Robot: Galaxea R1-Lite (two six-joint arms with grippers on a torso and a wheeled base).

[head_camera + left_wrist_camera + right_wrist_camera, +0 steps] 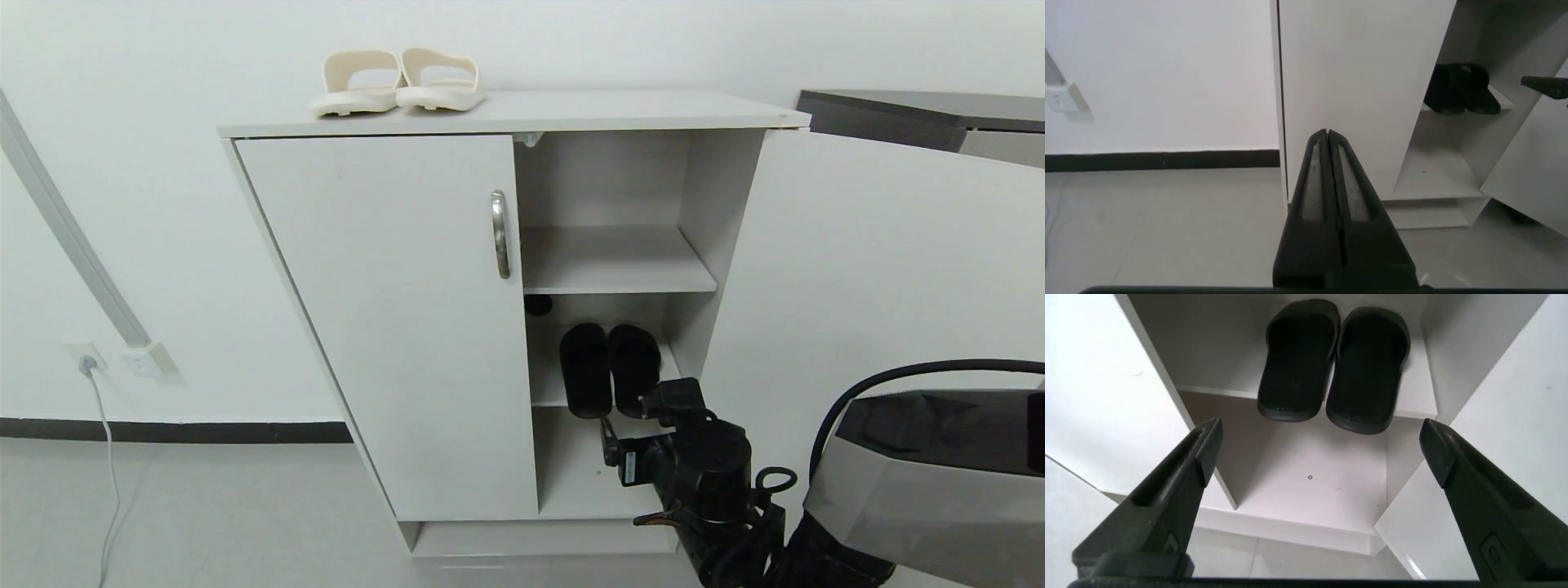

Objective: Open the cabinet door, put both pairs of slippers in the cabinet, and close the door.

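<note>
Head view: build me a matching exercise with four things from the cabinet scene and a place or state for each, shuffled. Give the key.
Things:
1. black slippers
2. beige slippers
3. left door
4. right door

Place or state:
A. swung open
B. on top of the cabinet
C. shut
D. on a shelf inside the cabinet

Pairs: 1-D, 2-B, 3-C, 4-A
</note>
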